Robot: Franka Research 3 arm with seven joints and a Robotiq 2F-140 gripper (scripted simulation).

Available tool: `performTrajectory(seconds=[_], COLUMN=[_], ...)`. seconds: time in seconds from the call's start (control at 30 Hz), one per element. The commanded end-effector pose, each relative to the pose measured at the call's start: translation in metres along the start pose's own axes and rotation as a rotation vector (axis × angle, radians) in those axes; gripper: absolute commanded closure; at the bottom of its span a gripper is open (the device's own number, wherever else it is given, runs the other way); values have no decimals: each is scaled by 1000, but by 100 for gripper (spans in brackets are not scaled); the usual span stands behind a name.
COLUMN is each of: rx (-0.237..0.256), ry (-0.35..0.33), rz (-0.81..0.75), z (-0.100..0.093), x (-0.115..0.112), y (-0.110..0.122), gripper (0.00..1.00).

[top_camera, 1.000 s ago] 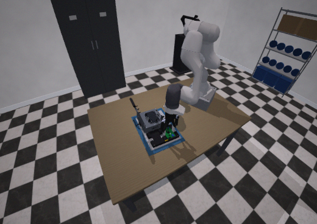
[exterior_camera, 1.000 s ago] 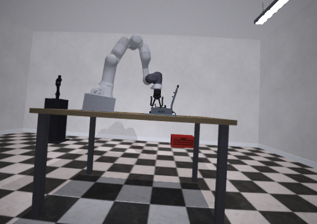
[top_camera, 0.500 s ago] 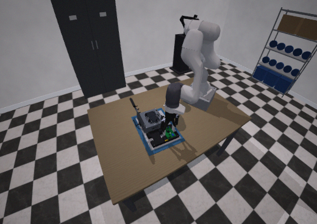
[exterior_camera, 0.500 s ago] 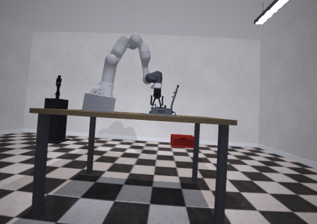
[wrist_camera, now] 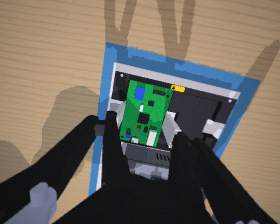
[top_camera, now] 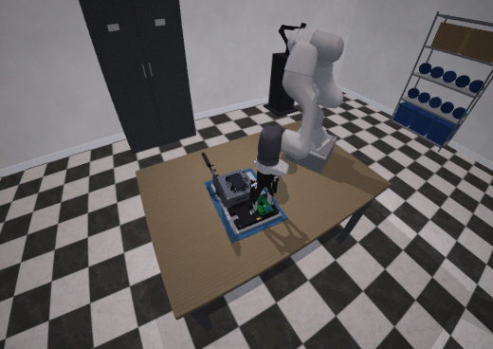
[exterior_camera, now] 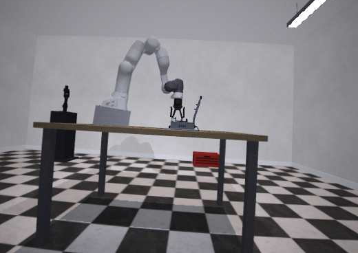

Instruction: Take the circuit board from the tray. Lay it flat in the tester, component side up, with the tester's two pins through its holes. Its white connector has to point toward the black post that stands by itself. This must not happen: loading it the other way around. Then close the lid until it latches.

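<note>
The green circuit board (wrist_camera: 145,112) sits tilted over the white-rimmed tray (wrist_camera: 196,112) on the blue mat (wrist_camera: 103,100). Its component side faces the wrist camera, and its white connector (wrist_camera: 151,138) is at the end nearest my wrist. My gripper (wrist_camera: 144,115) straddles the board's long edges, with the fingers shut on it low over the tray. In the top view the board (top_camera: 264,209) lies right under the gripper (top_camera: 265,192). The grey tester (top_camera: 233,188) stands beside the tray with its lid (top_camera: 209,165) raised. The lid also shows upright in the exterior view (exterior_camera: 197,108), just beyond the gripper (exterior_camera: 177,117).
The arm's grey base block (top_camera: 319,156) stands at the table's back right. A black pedestal (exterior_camera: 63,136) and a red toolbox (exterior_camera: 205,159) are on the floor beyond the table. The mat sits near the table's middle.
</note>
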State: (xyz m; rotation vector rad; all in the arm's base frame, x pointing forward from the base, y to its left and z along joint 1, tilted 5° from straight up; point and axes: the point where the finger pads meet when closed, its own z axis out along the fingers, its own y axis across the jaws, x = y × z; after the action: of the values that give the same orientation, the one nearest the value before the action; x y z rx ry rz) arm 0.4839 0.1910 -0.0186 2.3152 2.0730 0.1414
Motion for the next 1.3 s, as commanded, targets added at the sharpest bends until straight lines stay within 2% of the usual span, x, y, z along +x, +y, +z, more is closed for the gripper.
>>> performTrajectory(seconds=[0.0, 1.1, 1.27], rx=[7, 7, 7], ry=[-3, -3, -3], rz=[-5, -5, -5], z=[-1, -11, -18], x=[-1, -1, -1], y=[-3, -3, -3], gripper=[54, 54, 54])
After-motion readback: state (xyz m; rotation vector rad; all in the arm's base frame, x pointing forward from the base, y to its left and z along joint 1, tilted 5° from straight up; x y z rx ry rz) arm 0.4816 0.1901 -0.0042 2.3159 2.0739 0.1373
